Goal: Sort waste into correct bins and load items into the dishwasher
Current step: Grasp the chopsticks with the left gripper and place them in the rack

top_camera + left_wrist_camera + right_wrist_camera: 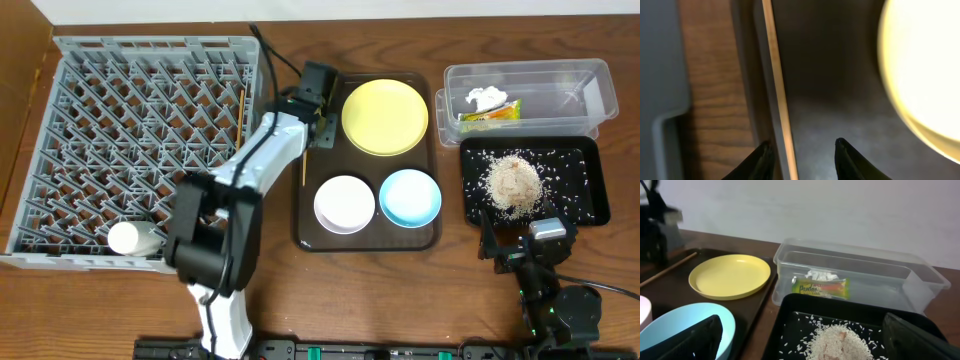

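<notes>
A wooden chopstick (780,90) lies along the left rim of the brown serving tray (310,215). My left gripper (802,147) is low over it, open, one finger on each side and neither touching. From overhead the left gripper (322,128) is next to the yellow plate (385,116). The white bowl (345,203) and blue bowl (410,197) sit on the same tray. Another thin chopstick (243,105) rests in the grey dish rack (100,80). My right gripper (805,340) hangs wide open and holds nothing, at the near edge of the black tray (590,150) that holds the rice scraps (513,182).
The clear tub (590,85) at the back right holds the white tissue (486,98) and the green-yellow wrapper (490,115). A white cup-like item (135,238) lies in the rack's front row. The left arm stretches from the table's front edge across the rack's right corner.
</notes>
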Action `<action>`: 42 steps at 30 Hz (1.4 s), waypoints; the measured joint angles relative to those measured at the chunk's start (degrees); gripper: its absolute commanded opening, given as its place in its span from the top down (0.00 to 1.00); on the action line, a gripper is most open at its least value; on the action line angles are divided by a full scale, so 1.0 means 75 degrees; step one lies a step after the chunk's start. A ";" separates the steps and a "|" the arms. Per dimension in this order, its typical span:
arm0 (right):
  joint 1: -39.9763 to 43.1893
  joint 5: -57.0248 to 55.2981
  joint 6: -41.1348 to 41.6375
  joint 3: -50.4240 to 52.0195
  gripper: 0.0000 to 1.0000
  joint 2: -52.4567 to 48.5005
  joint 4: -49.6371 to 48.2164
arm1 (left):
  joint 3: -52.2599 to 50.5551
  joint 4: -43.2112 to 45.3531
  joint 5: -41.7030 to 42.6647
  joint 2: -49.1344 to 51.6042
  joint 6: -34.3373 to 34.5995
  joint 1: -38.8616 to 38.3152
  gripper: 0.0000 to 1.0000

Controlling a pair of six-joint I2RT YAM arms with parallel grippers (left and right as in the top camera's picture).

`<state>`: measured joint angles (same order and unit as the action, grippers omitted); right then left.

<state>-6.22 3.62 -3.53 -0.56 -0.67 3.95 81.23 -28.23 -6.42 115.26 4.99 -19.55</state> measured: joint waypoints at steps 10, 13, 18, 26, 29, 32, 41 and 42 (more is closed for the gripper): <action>0.0000 0.0000 0.0000 0.0000 0.01 0.0000 0.0000 | 0.0000 0.0050 0.0052 0.0618 0.0178 0.0000 0.79; 0.0000 0.0000 -0.0003 0.0000 0.01 0.0000 0.0000 | 0.0000 0.0012 0.0114 0.0618 0.0274 0.0000 0.91; 0.0000 0.0000 0.0000 0.0000 0.01 0.0000 0.0000 | 0.0020 -0.0134 0.0519 0.0618 0.0315 0.0006 0.92; 0.0000 -0.0003 0.0000 0.0000 0.01 0.0000 0.0000 | 0.0131 -0.1451 0.0810 0.0236 0.0335 0.0087 0.92; 0.0000 -0.0003 0.0000 0.0000 0.01 -0.0003 0.0000 | 0.0131 -0.2127 0.0321 -0.0562 0.0306 0.0192 0.92; 0.0000 -0.0003 0.0000 0.0000 0.01 -0.0003 0.0000 | 0.0154 -0.2713 -0.0586 -0.1629 0.0093 0.0379 0.92; 0.0000 -0.0003 0.0000 0.0000 0.01 -0.0003 0.0003 | 0.0087 -0.3037 -0.2544 -0.2267 -0.0536 0.1224 0.92; 0.0000 -0.0003 0.0000 0.0000 0.01 -0.0003 0.0000 | 0.0015 -0.2975 -0.2605 -0.2238 -0.0609 0.1338 0.92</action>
<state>-6.22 3.60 -3.53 -0.56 -0.69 3.95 81.34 -50.54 -25.96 98.48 0.43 -9.52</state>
